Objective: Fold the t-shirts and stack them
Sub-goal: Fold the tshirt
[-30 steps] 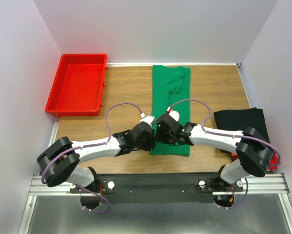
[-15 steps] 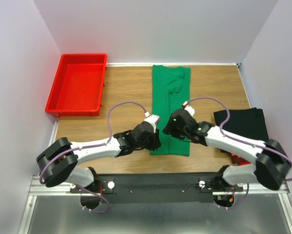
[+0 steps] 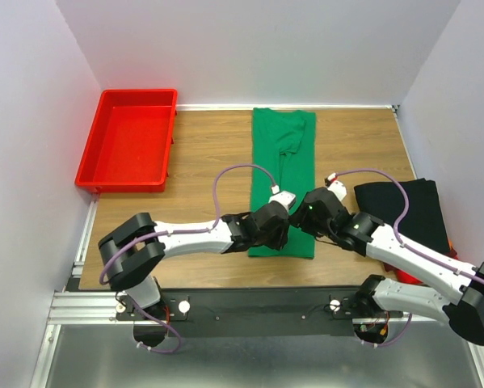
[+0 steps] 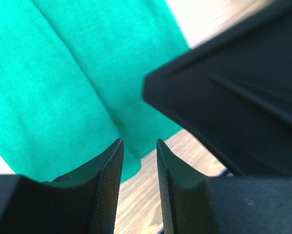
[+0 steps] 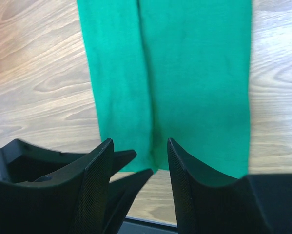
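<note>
green t-shirt (image 3: 284, 162): long folded strip mid desk (image 3: 201, 153) | left hand (image 4: 138, 151): has slid right to near hem, slightly parted, empty | right hand (image 5: 138, 151): moved out to hem's right corner, spread, empty | reads as: set to lift hem for cross-fold

A robotics lab test cell: plain white walls (image 3: 266, 48) box in a wooden table (image 3: 209, 153), and an aluminium rail (image 3: 80, 307) carrying a black mounting plate (image 3: 258, 303) crosses the bottom.
</note>
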Controlling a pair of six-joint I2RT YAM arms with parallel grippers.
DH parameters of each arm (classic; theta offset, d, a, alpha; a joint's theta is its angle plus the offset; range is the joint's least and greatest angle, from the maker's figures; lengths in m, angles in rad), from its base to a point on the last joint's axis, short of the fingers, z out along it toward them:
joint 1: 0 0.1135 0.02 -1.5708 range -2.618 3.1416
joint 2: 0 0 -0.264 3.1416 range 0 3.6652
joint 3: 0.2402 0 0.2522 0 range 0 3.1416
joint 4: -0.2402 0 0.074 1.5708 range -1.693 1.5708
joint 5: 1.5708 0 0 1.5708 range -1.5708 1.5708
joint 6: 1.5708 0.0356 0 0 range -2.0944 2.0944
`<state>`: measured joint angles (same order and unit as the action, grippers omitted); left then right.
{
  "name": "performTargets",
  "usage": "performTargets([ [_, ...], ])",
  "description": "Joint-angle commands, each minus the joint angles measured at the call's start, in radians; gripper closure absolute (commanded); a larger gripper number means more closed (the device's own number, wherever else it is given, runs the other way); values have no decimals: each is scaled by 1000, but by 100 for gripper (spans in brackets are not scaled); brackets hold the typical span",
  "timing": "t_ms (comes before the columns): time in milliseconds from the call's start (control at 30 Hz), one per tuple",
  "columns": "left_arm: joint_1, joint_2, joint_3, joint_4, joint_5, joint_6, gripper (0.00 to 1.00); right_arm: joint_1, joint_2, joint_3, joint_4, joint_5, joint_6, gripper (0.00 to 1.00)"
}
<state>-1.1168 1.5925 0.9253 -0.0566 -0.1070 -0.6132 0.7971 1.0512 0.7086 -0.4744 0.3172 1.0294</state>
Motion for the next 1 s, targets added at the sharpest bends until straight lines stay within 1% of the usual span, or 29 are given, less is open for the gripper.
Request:
performTargets([
  [0,-28,61,56,-89,-85,6,60,-1,-31,-17,-47,48,18,45],
  [133,-34,86,81,-126,-135,-5,61,-1,-48,-24,-61,59,18,45],
  [233,-40,93,86,-143,-146,-7,62,-1,-51,-31,-67,63,17,45],
  [667,-55,136,95,-126,-145,4,66,-1,-31,-31,-70,60,9,45],
  [800,-54,129,81,-127,-164,-8,74,-1,-11,-29,-70,49,0,45],
  [900,-54,86,60,-127,-189,-28,80,-1,15,-29,-70,37,-14,46],
  [967,-55,70,49,-127,-209,-34,84,1,39,-28,-69,30,-18,52],
])
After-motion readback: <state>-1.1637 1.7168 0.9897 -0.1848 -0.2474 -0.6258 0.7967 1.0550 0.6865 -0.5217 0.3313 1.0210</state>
